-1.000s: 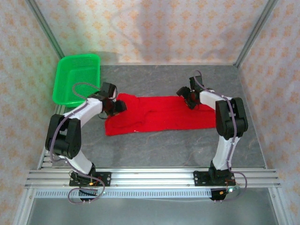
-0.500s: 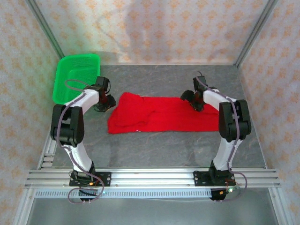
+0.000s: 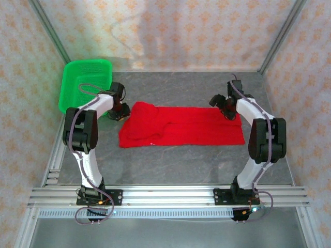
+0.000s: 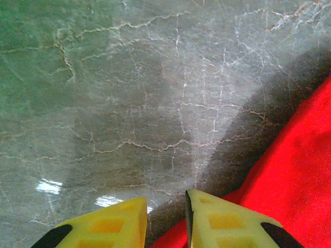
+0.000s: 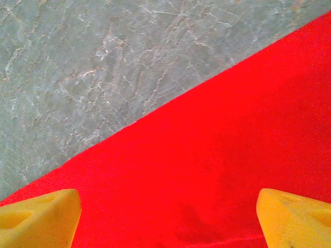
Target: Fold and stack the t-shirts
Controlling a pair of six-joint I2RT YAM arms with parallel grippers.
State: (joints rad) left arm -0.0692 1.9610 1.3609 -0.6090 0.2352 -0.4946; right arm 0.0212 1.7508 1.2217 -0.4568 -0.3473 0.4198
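Observation:
The red t-shirt (image 3: 181, 126) lies on the grey table as a long flat band, plain side up, with no print showing. My left gripper (image 3: 120, 110) sits just off the shirt's far left corner, beside the cloth. In the left wrist view its yellow fingers (image 4: 165, 199) stand a small gap apart over bare table, with the red shirt (image 4: 300, 170) at the right edge and nothing gripped. My right gripper (image 3: 226, 106) hovers over the shirt's far right corner. Its fingers (image 5: 168, 196) are spread wide above flat red cloth (image 5: 217, 155).
A green mesh basket (image 3: 85, 85) stands at the back left, close behind the left gripper. Metal frame posts and patterned walls bound the table (image 3: 176, 165). A rail (image 3: 165, 195) runs along the near edge.
Both grippers have moved outward, the left toward the basket, the right to the right. The shirt now lies flatter and reaches further right.

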